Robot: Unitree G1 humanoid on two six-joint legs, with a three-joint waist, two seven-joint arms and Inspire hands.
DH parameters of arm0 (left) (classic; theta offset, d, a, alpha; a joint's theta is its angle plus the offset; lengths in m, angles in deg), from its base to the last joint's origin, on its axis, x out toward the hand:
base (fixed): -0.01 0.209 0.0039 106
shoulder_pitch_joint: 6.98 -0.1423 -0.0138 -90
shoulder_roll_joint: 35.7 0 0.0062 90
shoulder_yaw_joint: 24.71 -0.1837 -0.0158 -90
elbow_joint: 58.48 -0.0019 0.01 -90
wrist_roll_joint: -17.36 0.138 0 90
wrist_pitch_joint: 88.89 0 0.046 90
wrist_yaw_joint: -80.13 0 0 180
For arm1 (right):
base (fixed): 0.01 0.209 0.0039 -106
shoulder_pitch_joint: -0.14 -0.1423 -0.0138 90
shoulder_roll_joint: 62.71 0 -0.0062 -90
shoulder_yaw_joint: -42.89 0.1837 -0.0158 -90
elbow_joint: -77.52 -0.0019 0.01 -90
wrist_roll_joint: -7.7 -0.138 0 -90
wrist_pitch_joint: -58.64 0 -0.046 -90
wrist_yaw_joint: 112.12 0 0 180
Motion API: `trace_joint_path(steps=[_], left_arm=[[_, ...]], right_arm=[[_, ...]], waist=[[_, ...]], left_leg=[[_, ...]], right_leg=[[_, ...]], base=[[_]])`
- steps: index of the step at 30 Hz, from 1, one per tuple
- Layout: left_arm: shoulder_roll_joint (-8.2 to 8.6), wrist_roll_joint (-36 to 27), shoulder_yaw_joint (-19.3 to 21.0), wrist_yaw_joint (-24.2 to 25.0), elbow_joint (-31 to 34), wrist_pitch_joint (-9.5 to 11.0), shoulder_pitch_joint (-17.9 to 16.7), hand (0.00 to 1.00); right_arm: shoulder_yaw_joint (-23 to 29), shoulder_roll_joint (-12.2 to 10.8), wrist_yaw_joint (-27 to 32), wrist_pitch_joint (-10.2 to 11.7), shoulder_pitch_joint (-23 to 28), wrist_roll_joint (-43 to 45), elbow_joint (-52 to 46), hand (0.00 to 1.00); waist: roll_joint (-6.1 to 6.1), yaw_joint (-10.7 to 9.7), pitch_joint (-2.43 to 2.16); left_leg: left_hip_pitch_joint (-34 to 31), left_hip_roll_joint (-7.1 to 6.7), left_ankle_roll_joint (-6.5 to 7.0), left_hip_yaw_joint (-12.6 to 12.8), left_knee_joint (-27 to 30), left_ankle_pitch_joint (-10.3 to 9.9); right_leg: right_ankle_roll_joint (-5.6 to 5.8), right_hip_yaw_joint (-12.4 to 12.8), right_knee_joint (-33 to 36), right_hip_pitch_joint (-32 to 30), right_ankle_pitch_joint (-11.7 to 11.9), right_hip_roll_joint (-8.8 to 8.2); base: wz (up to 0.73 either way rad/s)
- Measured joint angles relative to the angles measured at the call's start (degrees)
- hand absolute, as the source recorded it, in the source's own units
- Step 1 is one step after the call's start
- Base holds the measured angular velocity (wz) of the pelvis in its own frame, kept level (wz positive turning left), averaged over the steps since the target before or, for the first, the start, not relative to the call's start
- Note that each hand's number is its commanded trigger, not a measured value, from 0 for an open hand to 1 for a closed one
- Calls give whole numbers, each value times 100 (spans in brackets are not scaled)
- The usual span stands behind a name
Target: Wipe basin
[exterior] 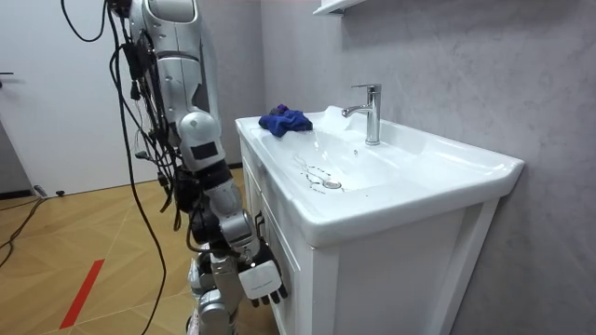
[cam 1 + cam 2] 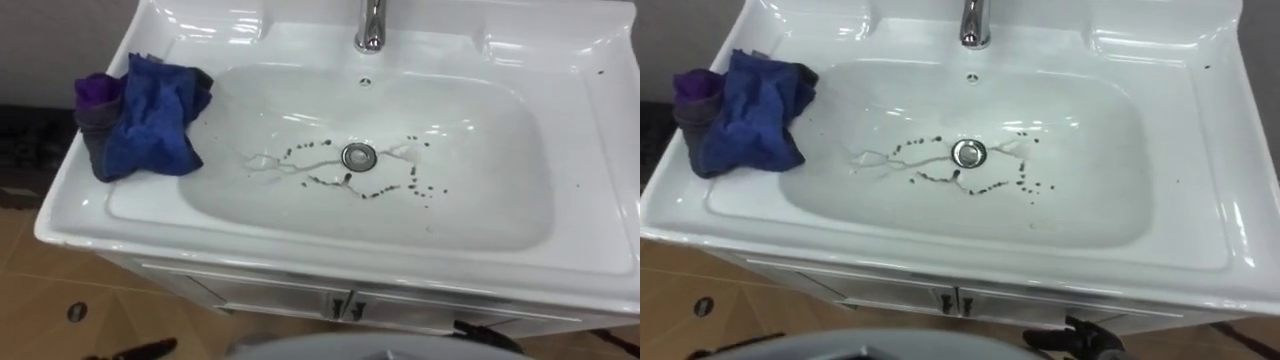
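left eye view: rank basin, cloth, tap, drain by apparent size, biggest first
1. basin
2. cloth
3. tap and drain: these look about alike. The tap is cut off at the top edge, so I won't rank them.

One white basin (image 2: 600,150) — one chrome tap (image 2: 370,25) at top centre, one overflow hole (image 2: 365,82) just below it, one drain (image 2: 358,156) mid-frame. One crumpled blue cloth (image 2: 150,125) on the upper-left rim. Dark specks (image 2: 372,193) around the drain — well over a dozen. Two cabinet handles (image 2: 335,306) at bottom centre.
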Motion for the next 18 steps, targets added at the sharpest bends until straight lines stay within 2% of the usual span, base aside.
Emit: trace_joint_path(steps=[2, 6, 10, 13, 15, 18], left_arm=[[-56, -174, 150, -455, 296, 191, -2, 0], [-89, -474, 157, -1058, 941, 354, -51, 0], [-179, -945, 171, -1523, 1555, 535, -97, 0], [-214, -952, 322, -1791, 1899, 634, 22, 0], [-283, -973, 335, -1989, 2146, 726, 49, 0], [-496, -968, 332, -2245, 2523, 815, 157, 0]], right_arm=[[80, 69, 81, -2, 100, 135, -118, 0], [81, 103, 194, -14, 216, 201, -219, 0], [184, 130, 261, -17, 264, 200, -211, 0], [322, 146, 301, 29, 275, 331, -213, 0], [380, 146, 308, 50, 270, 397, -216, 0], [387, 148, 407, 105, 300, 401, -234, 0]], waist=[[22, 100, -4], [64, 264, -22], [156, 268, -41], [235, 251, -38], [263, 231, -41], [305, 215, -40]], left_leg=[[-20, -13, 0, 5, -4, 0], [-45, -13, 1, 3, -13, 1], [-1, -19, 1, -71, -13, 1], [17, -19, 1, -53, -13, 1], [5, -19, 1, -54, -6, 1], [1, -20, 1, -56, -3, 1]], right_leg=[[2, -56, 74, -51, -32, -31], [-1, -56, 76, -77, -32, -24], [-2, -79, 68, -15, -29, -24], [-2, -61, 72, -15, -29, -20], [-2, -72, 56, -22, -29, -21], [-2, -57, 65, -22, -29, -21]], base=[[0], [0], [2], [-3], [0], [0]])
